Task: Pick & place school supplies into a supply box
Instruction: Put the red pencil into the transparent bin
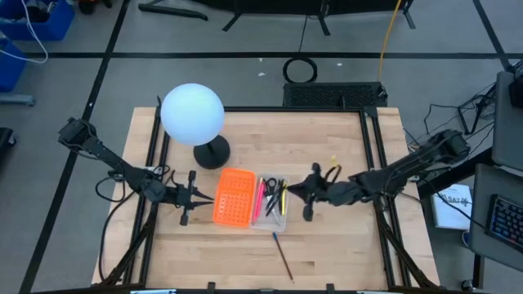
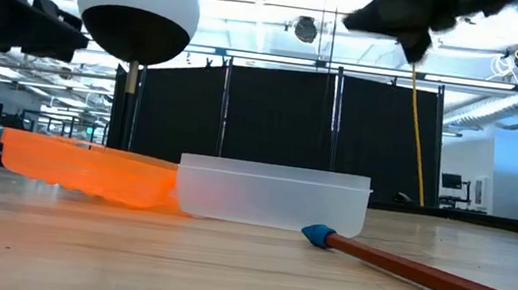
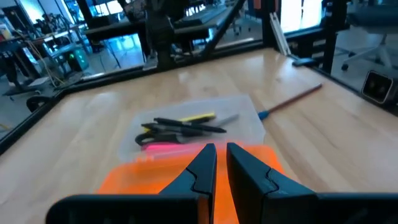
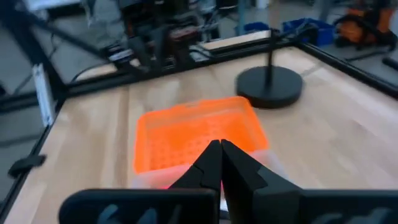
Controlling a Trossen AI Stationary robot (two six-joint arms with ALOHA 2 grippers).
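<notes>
The supply box is a clear tray [image 1: 276, 222] joined to an orange gridded panel [image 1: 233, 198], lying flat mid-table. Inside the tray lie a pink pen [image 3: 165, 147], a yellow one [image 3: 198, 116], dark pens [image 3: 189, 126] and black-handled scissors [image 3: 151, 132]. One red-brown pencil with a blue end [image 1: 283, 255] lies on the table near the tray. My left gripper [image 1: 202, 197] hangs slightly open just left of the orange panel. My right gripper [image 1: 296, 189] is shut and raised above the tray's right edge, seen high in the low view [image 2: 414, 30]. Neither gripper holds anything.
A white globe lamp [image 1: 192, 114] stands on a black round base [image 1: 212, 153] behind the box, on the far left part of the table. The loose pencil [image 2: 422, 272] lies slantwise toward the near edge. Bare wood lies near the right and near edges.
</notes>
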